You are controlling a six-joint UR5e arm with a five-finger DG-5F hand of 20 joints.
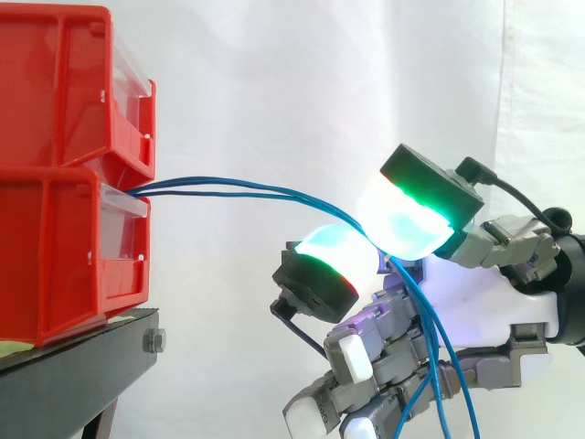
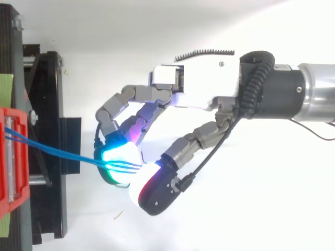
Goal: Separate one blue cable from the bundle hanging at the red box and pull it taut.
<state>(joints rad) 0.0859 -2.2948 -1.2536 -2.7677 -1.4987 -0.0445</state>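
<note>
The hand [image 1: 489,302] pinched the blue cables [image 1: 274,190] between two thick, rounded fingertips [image 1: 402,224] glowing cyan and green; the other fingers curled loosely below. Several thin strands shared the pinch, then hung past the palm, cut off at the bottom edge. Leftward they arced shallowly into the lower glossy red bin [image 1: 55,256] on the black stand [image 1: 73,375].

bins [image 1: 55,137] stacked on stand [image 1: 73,366], left; cables [image 1: 238,187] run right from bins; between fingers [image 1: 407,219]

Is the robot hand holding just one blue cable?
No, the hand pinches several blue cables together between its glowing pads.
</note>
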